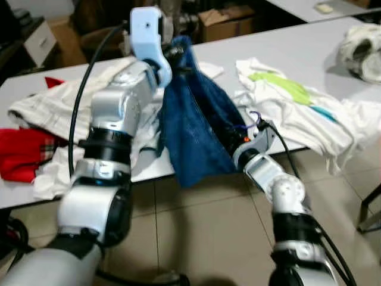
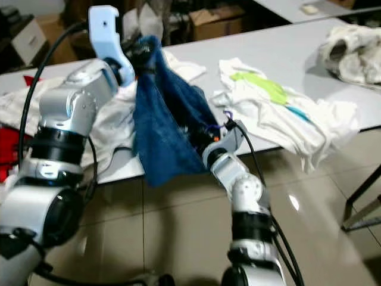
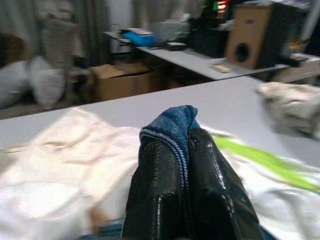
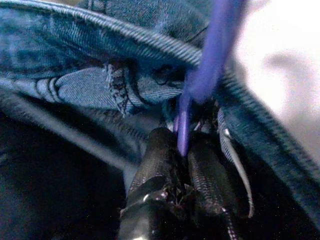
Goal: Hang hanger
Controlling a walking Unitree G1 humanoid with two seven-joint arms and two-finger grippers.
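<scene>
So: the hanger (image 4: 202,75) is thin purple plastic, visible as a slim bar running up out of the right gripper's fingers and past a seamed denim edge; in the head views just a small purple loop of it pokes out at the right edge of the garment (image 1: 255,117). The garment is a dark blue denim piece (image 1: 193,128), draped from up high down past the front edge of the grey table (image 1: 297,50), hanging in folds between the two arms.

Left gripper (image 3: 186,150) is raised above the table, fingers pinched tight on the top fold of the denim, blue stitched hem sticking out between the two black pads. Right gripper (image 4: 182,150) is pushed up into the lower opening of the denim, fingers narrow and clamped on the purple hanger bar, fabric all around them.

On the table: a white T-shirt with green and teal print (image 1: 292,101) to the right of the denim, pale clothes (image 1: 59,104) under the left arm, a red cloth (image 1: 21,152) at far left, a crumpled white bundle (image 1: 363,50) at far right. Cardboard boxes (image 1: 226,21) behind the table. Tiled floor (image 1: 202,226) below.
</scene>
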